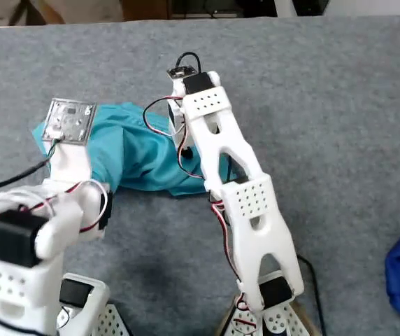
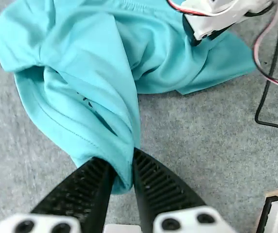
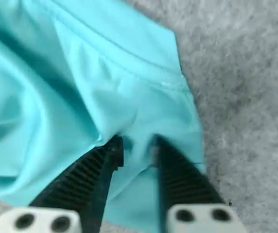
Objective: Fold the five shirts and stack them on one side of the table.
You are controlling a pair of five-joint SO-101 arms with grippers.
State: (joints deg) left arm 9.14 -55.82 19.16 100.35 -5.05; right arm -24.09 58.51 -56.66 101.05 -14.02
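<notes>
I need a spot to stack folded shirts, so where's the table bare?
The widest bare patch is the table right of the teal shirt, between the far edge and the blue cloth. A strip behind the teal shirt is bare too. It's crowded mid-left, where the left arm and right arm stand over the teal shirt.

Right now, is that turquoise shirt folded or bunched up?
Bunched up: the turquoise shirt lies loosely creased on the table, pinched by the left gripper.
</notes>
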